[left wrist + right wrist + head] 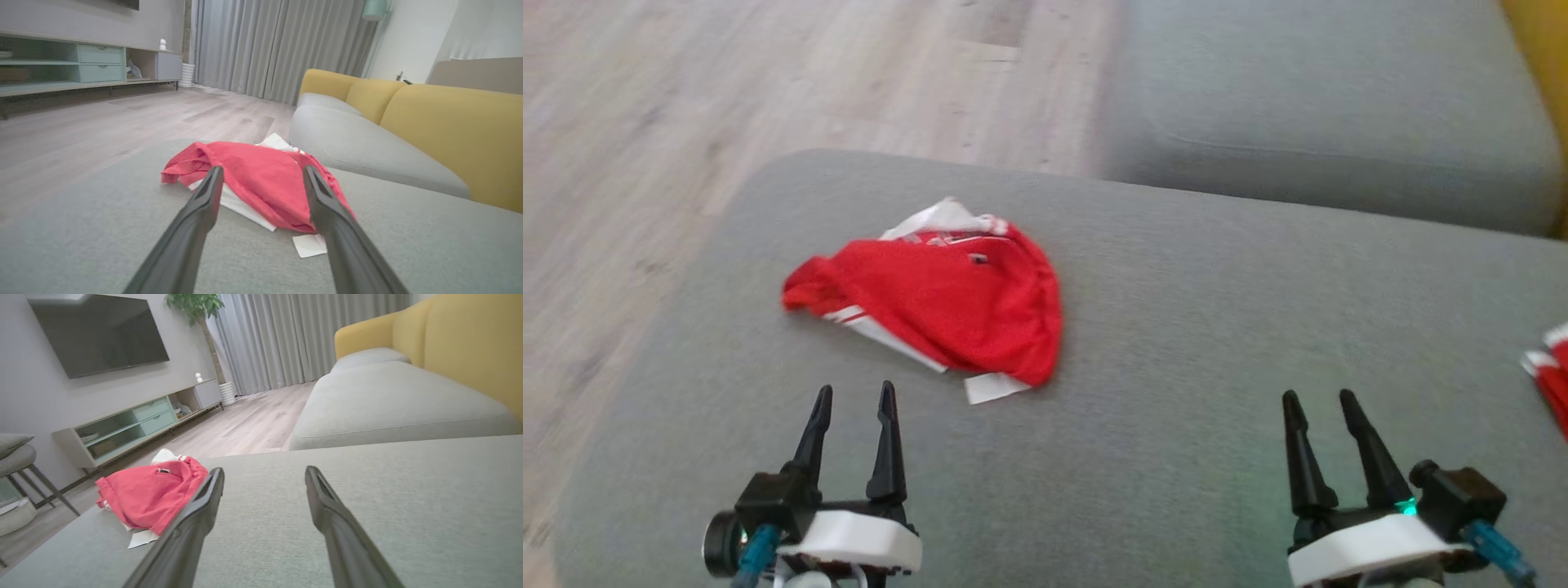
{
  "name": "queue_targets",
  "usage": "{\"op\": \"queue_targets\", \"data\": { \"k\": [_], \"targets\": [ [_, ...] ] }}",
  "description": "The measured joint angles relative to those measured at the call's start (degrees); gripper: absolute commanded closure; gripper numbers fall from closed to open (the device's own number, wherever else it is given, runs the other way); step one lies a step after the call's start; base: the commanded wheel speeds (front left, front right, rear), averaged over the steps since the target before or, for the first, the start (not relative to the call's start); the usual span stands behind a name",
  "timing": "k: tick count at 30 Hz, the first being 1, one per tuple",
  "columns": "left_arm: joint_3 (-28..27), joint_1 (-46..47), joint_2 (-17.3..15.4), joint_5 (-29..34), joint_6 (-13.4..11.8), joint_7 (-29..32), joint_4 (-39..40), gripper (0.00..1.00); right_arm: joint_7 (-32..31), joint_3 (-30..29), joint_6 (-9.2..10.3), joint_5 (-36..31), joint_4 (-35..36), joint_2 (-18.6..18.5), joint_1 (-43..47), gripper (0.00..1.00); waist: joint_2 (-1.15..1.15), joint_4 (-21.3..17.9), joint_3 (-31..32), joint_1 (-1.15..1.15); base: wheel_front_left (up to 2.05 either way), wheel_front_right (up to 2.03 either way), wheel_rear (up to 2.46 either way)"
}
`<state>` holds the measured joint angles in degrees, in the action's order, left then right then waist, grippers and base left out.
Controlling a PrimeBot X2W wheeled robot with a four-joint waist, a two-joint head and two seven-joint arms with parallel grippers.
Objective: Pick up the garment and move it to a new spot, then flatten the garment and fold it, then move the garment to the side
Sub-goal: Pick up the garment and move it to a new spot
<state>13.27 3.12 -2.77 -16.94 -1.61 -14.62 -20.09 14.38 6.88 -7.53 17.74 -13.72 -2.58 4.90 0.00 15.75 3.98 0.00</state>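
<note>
The garment (939, 304) is a red piece with white trim, lying crumpled on the grey sofa cushion (1176, 343), left of centre. My left gripper (854, 398) hovers just in front of it, open and empty, its tips short of the cloth. In the left wrist view the garment (261, 183) sits straight ahead between the spread fingers (204, 204). My right gripper (1323, 400) stands open and empty over bare cushion at the lower right. From the right wrist view the garment (151, 494) lies off to the left, beyond the left finger.
A second red and white cloth (1553, 376) peeks in at the right edge of the cushion. Another grey seat (1323, 106) and yellow backrest (449, 134) lie beyond. Wooden floor (686, 122) drops off past the cushion's left and far edges. A TV cabinet (139, 420) stands across the room.
</note>
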Motion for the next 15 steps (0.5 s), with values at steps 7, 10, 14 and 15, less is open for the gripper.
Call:
{"op": "queue_targets", "data": {
  "k": [7, 10, 14, 15],
  "targets": [
    [-0.40, -0.02, 0.00, 0.43, 0.62, 0.00, -0.37, 0.00, 0.00, 2.08, 0.00, 0.68, -0.08, 0.00, 0.02, 0.00, 0.00, 5.80, 0.40, 0.00, 0.00, 0.00, 0.00],
    [-0.38, -0.02, 0.00, 0.43, 0.65, 0.00, -0.52, 0.00, 0.00, 2.33, 0.00, 1.02, -0.32, 0.01, 0.02, 0.00, 0.00, 7.67, 0.50, 0.00, 0.00, 0.00, 0.00],
    [-0.40, -0.05, -0.01, 0.43, 0.67, 0.00, -0.88, 0.00, 0.00, 2.50, 0.00, 1.02, -0.53, 0.01, 0.01, 0.00, 0.00, 8.75, 0.39, 0.00, 0.00, 0.00, 0.00],
    [-0.38, -0.05, -0.01, 0.44, 0.67, 0.00, -1.04, 0.00, 0.00, 2.53, 0.00, 1.02, -0.63, 0.01, 0.01, 0.00, 0.00, 8.75, 0.26, 0.00, 0.00, 0.00, 0.00]
  ]
}}
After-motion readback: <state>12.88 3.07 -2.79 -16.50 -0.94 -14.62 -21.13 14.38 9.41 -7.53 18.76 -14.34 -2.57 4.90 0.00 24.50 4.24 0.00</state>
